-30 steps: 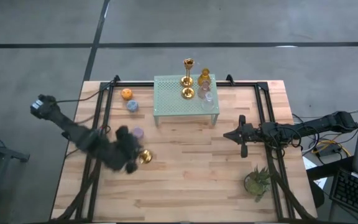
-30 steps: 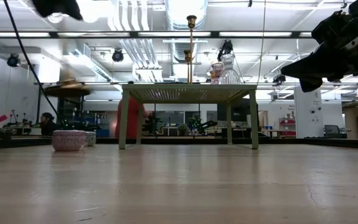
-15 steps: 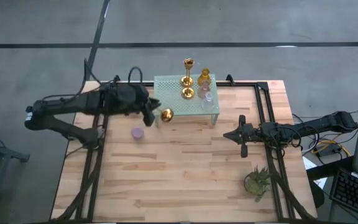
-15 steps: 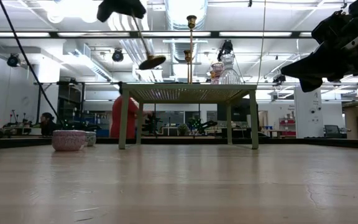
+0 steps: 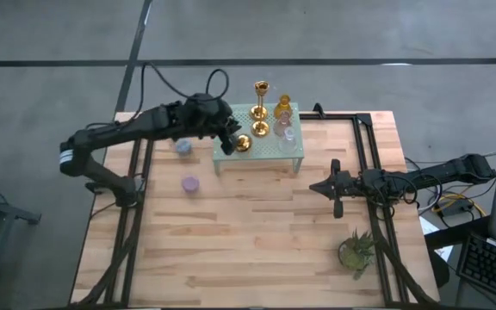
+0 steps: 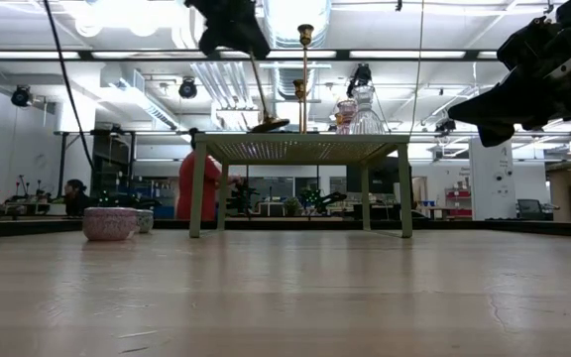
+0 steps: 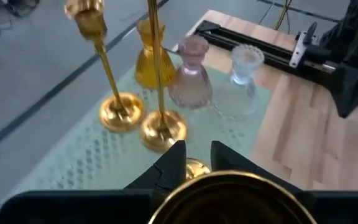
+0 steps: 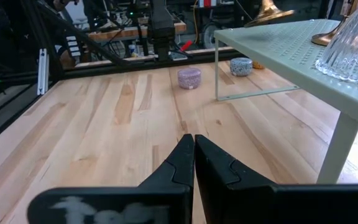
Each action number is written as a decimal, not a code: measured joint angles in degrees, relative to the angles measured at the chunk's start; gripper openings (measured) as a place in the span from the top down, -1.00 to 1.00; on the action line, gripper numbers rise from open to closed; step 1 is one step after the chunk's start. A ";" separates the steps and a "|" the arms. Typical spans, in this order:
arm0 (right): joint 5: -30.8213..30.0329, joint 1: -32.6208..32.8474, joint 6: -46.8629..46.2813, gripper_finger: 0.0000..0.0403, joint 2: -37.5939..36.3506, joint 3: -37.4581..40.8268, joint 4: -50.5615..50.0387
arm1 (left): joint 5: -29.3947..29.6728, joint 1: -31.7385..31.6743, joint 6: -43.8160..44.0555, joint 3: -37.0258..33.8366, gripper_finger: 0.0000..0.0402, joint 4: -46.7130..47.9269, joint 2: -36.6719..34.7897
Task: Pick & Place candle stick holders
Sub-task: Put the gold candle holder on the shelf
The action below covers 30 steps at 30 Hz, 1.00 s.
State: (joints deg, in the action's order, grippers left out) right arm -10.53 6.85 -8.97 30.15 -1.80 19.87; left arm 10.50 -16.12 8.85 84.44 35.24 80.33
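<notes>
Left gripper (image 5: 231,136): pinching a gold candle stick holder (image 5: 242,144) by its stem, tilted, its round base touching or just above the rack's near-left corner; contact cannot be told.
Right gripper (image 8: 194,149): fingers pressed together, holding nothing, waiting over the counter's (image 5: 257,241) right side.
Done: on the pale green mesh rack (image 5: 265,146) stand two gold holders (image 7: 120,109), an amber one (image 7: 148,59), a pink one (image 7: 189,78) and a clear one (image 7: 244,62).
Left: judging by the layout, the purple cup (image 5: 190,183) and blue cup (image 5: 182,146) on the counter remain, plus setting down the held one.
Around: a potted plant (image 5: 356,250) stands well apart.
In the way: the standing gold holders are near the drop spot; a careless tilt could knock them.
</notes>
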 joint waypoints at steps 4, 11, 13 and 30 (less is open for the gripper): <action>0.00 0.00 0.00 0.96 0.00 0.00 0.01 | 0.03 -0.32 -0.96 4.35 0.62 2.71 4.08; 0.00 0.01 0.00 0.96 0.00 0.00 0.01 | 0.01 -0.67 -1.63 8.09 0.61 3.49 9.05; 0.00 0.00 0.00 0.96 0.00 0.00 0.01 | 0.03 -0.70 -1.64 8.16 0.63 3.66 9.70; 0.00 0.00 0.00 0.96 0.00 0.00 0.01 | 0.00 -0.70 -2.16 8.05 0.44 3.87 9.42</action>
State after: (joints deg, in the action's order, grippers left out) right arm -10.52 6.85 -8.97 30.15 -1.80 19.88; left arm 10.50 -16.82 6.69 92.49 39.11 89.76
